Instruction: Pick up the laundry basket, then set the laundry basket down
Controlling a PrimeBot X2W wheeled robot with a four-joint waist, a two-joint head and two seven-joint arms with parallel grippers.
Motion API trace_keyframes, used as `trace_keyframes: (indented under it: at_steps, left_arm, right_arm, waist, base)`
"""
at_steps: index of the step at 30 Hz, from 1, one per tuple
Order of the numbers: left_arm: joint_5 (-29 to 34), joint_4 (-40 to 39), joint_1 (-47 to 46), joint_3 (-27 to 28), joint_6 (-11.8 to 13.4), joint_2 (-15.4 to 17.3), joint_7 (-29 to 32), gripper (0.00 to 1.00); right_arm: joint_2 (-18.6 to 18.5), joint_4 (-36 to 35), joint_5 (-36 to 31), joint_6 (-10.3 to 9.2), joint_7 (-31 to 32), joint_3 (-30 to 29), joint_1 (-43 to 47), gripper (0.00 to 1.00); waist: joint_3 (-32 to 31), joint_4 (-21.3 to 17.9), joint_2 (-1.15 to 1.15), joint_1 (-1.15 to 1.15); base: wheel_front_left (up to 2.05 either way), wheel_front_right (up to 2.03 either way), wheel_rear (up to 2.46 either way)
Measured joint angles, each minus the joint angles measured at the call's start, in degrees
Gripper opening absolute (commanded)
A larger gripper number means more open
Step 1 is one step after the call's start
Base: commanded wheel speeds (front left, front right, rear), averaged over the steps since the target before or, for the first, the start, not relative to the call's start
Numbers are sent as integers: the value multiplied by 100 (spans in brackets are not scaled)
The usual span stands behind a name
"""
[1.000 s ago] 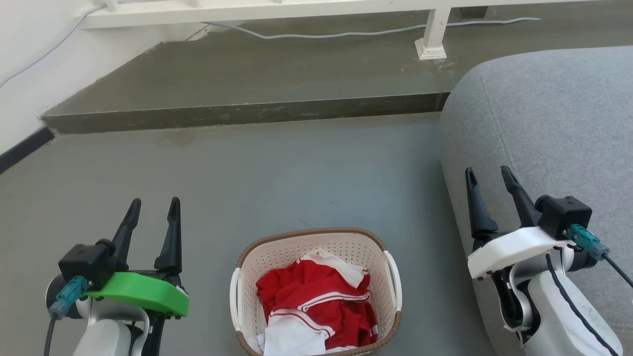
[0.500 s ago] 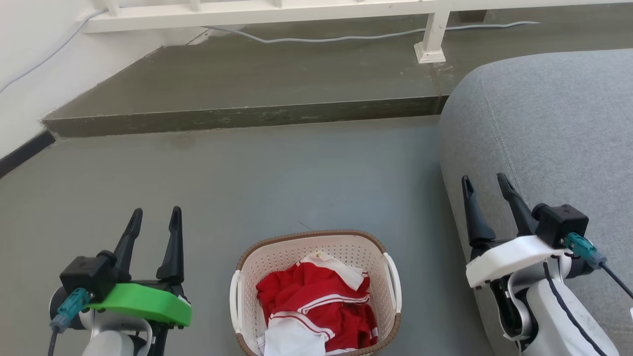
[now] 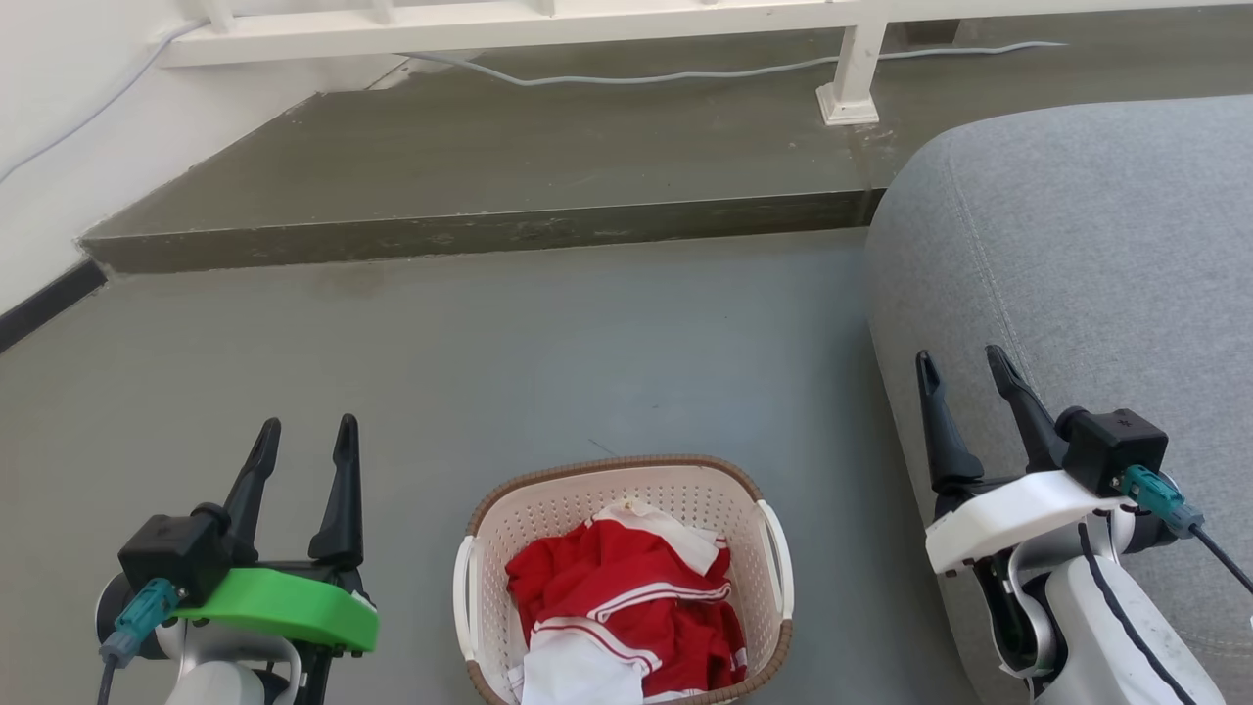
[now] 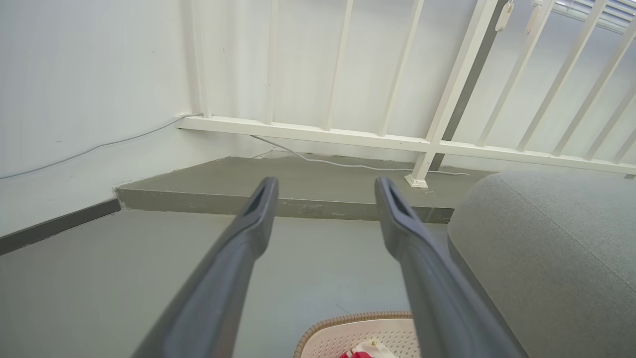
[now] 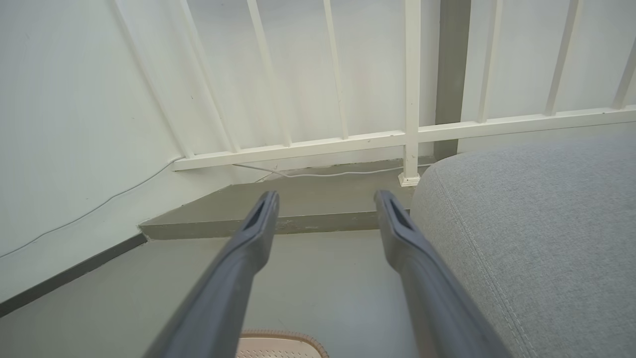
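Note:
The laundry basket (image 3: 509, 514) stands on the grey floor at the bottom middle of the head view, cream-white and perforated with a brown rim and two white side handles. Red and white clothes (image 3: 626, 607) lie in it. My left gripper (image 3: 305, 436) hangs open to the basket's left, apart from it, fingers pointing away. My right gripper (image 3: 961, 366) is open to the basket's right, in front of the sofa. A strip of the basket's rim (image 4: 348, 318) shows low in the left wrist view between the open fingers (image 4: 325, 186). The right wrist view has the rim (image 5: 283, 335) below its open fingers (image 5: 325, 199).
A grey sofa (image 3: 1096, 255) fills the right side, close behind my right gripper. A raised concrete step (image 3: 470, 230) crosses the floor ahead, with a white railing (image 3: 852, 69) and a cable (image 3: 685, 70) on it. A white wall (image 3: 49, 147) is at the left.
Both grippers have hardly moved over the past second and stay open. The basket has not moved.

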Motion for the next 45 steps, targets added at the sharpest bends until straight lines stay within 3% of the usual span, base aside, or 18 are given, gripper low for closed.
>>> trace_keyframes:
  at_steps: [8, 9, 19, 45]
  left_arm:
    - [51, 0, 6, 48, -43, -87, 0, 100]
    - [54, 0, 7, 48, -45, -89, 0, 0]
    - [-143, 314, 117, 22, -51, -172, 71, 0]
    - [-2003, 374, 116, 308, -52, -253, 603, 0]
  right_arm:
    - [42, -2, -51, 51, 0, -57, 24, 100]
    - [48, -2, -53, 54, 0, -64, 36, 0]
    - [165, 261, 120, 56, 29, -64, 331, 0]
    - [231, 226, 2197, 266, 542, -578, 331, 0]
  waist:
    - [14, 9, 0, 0]
    - [15, 10, 0, 0]
    - [4, 20, 0, 0]
    - [-96, 101, 0, 0]
  base:
    - [0, 0, 0]
    - [0, 0, 0]
    - [0, 0, 0]
    - [0, 0, 0]
